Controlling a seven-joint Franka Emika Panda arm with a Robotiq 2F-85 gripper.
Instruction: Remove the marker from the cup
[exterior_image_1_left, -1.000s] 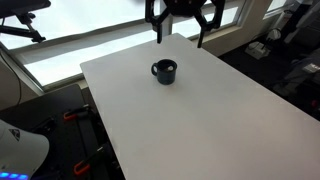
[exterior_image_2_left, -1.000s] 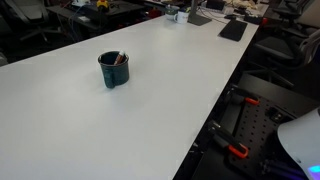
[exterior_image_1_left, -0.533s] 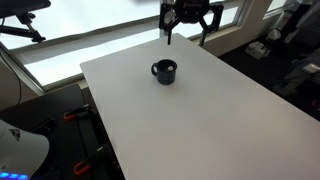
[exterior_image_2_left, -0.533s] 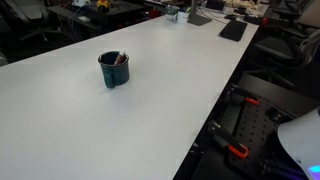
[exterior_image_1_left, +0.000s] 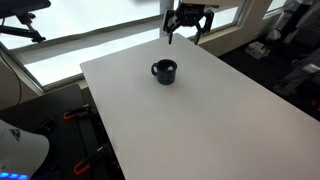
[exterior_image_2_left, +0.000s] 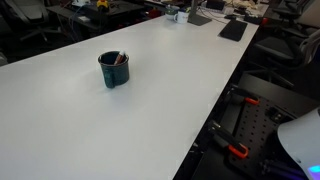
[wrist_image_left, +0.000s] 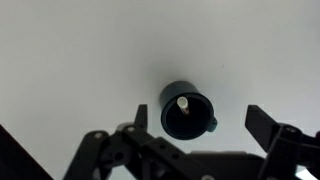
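The cup is a small dark mug standing upright on the white table. It also shows in an exterior view and in the wrist view. The marker stands inside the cup, its pale end up; its pale tip pokes up at the rim in an exterior view. My gripper hangs high above the cup. In the wrist view its fingers are spread wide on either side of the cup and hold nothing.
The table's far end carries a keyboard and small items. Chairs and equipment stand around the table's edges. A bright window lies behind the gripper.
My gripper has moved down and closer to the cup, toward the far edge. The cup and marker have not moved.
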